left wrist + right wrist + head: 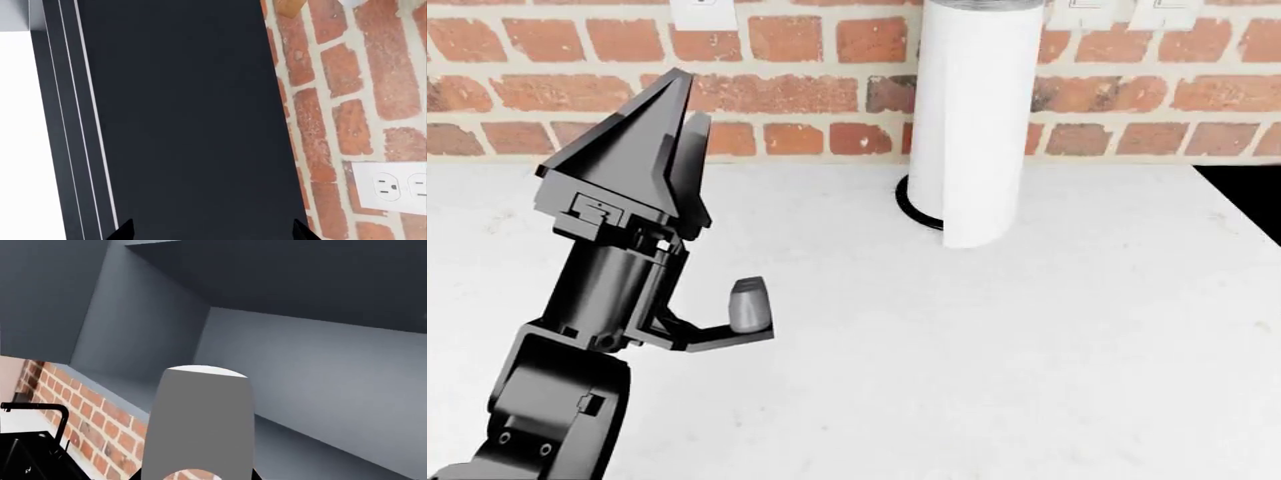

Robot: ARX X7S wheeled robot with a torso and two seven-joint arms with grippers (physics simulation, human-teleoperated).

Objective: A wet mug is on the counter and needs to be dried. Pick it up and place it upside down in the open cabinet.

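A small plain white cylindrical mug (200, 425) sits clasped in the right tool (197, 475), its long axis pointing away from the wrist toward the grey open cabinet (313, 365), just in front of the cabinet's shelf edge; which end leads cannot be told. In the head view, the left tool (674, 110) is raised with fingers spread apart near the left edge of the broad white stone-mottled surface (1028, 350). A tall white paper-towel roll (974, 120) stands at the back edge, against the red brick wall (801, 60).
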